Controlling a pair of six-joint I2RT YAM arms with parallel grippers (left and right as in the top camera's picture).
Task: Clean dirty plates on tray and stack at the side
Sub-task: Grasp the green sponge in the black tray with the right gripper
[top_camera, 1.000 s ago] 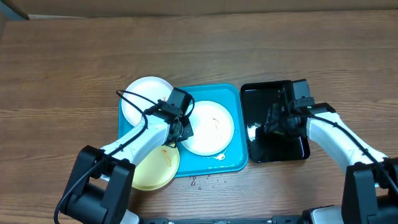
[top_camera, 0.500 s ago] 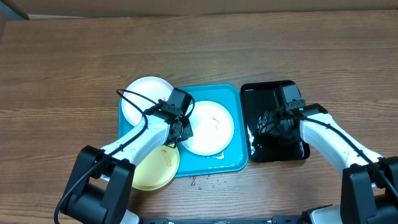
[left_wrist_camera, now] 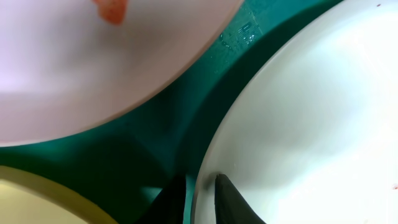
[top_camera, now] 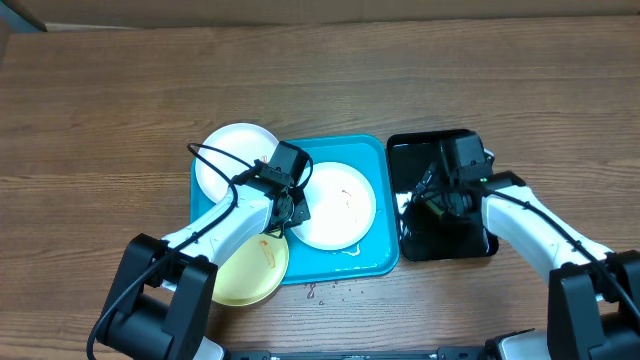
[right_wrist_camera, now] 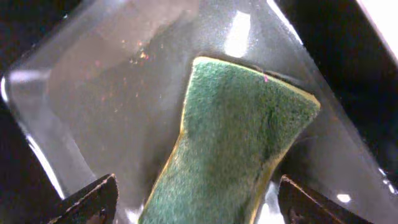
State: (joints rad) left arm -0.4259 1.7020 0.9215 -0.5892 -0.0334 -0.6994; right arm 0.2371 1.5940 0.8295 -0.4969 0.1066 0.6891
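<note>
Left arm hides part of the white plate; the sponge is cropped.

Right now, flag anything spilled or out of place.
Dark specks, possibly splashes, dot the table by the blue tray's near edge, and the yellow-green plate overhangs the tray's front-left corner.

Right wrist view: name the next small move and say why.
Probably close the right tool on the sponge in the black tray: the right tool is still open around it, and the left tool pinches the smeared white plate's rim.
</note>
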